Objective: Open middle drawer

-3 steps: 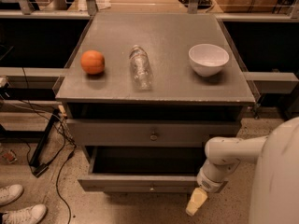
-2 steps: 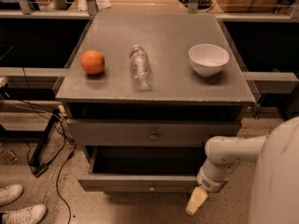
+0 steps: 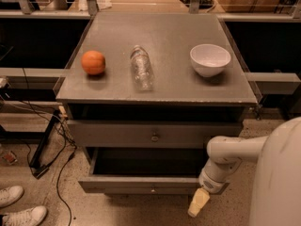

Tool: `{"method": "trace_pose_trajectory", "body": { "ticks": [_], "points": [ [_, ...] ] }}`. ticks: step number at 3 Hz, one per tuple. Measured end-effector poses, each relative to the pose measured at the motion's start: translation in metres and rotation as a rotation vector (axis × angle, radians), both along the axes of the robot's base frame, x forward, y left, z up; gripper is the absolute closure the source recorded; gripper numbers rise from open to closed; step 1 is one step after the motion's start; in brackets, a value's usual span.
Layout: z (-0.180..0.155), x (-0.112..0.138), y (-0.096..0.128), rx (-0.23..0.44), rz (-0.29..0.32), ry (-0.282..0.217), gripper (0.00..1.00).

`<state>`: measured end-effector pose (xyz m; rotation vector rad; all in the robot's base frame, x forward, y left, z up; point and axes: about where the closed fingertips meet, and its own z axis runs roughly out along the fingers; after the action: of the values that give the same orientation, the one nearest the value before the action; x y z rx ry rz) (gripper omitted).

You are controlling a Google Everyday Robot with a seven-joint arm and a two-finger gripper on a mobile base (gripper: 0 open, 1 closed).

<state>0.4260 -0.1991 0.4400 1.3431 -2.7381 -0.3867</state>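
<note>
The cabinet (image 3: 155, 97) shows two grey drawer fronts. The upper one (image 3: 117, 134) is taller and has the bigger knob (image 3: 154, 137). Below it, the middle drawer (image 3: 122, 184) stands pulled out, its dark inside showing and a small round knob (image 3: 151, 188) at the centre of its front. The lowest drawer is hidden beneath it. My gripper (image 3: 198, 203) is cream-coloured and points down at the floor, just below the right end of the middle drawer's front. It holds nothing that I can see.
On the cabinet top lie an orange (image 3: 93, 62), a clear plastic bottle (image 3: 141, 67) on its side and a white bowl (image 3: 210, 59). Cables (image 3: 56, 145) and a black stand are on the floor at the left. White shoes (image 3: 19, 206) are at the bottom left.
</note>
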Motion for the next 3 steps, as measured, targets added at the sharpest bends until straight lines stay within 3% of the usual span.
{"method": "trace_pose_trajectory", "body": {
  "ticks": [3],
  "points": [
    [0.0025, 0.0017, -0.0024, 0.004, 0.003, 0.018, 0.00]
  ]
}}
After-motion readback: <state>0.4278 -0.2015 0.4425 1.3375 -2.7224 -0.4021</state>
